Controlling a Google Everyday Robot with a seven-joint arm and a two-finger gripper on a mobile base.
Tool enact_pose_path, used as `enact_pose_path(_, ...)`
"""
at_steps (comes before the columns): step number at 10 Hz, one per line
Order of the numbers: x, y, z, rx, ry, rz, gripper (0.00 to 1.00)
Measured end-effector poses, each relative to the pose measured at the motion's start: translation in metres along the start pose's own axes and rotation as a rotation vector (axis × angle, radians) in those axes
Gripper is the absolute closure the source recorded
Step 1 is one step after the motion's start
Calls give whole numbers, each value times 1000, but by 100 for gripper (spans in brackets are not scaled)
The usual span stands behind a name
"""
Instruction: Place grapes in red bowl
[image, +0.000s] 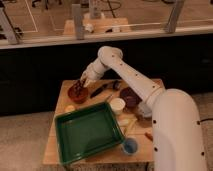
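Reaching out from the white robot body (177, 130) at lower right, across the wooden table (62, 97) to its far left corner. Gripper (83, 83) poised directly over the red bowl (78, 93), well above its rim. Jaws slightly open and opening, cannot tell whether anything is held between them. Dark mass visible at the gripper tip and down into the bowl, probably the grapes (78, 89), though not clear whether resting inside or hanging. Beside the bowl to the right, a dark utensil (100, 90) lying on the table. Further right, a dark purple bowl (129, 97), with a small white cup (117, 105) just in front of it. Nearer the camera, a large green tray (89, 131) tilted across the table, and a small blue cup (129, 146) at the front edge near the tray's right corner.
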Motion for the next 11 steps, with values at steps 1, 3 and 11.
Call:
enact_pose_path(1, -1, 1, 2, 0, 8, -1, 61)
enact_pose_path(3, -2, 1, 7, -3, 19, -2, 40)
enact_pose_path(11, 11, -5, 31, -7, 6, 23, 20)
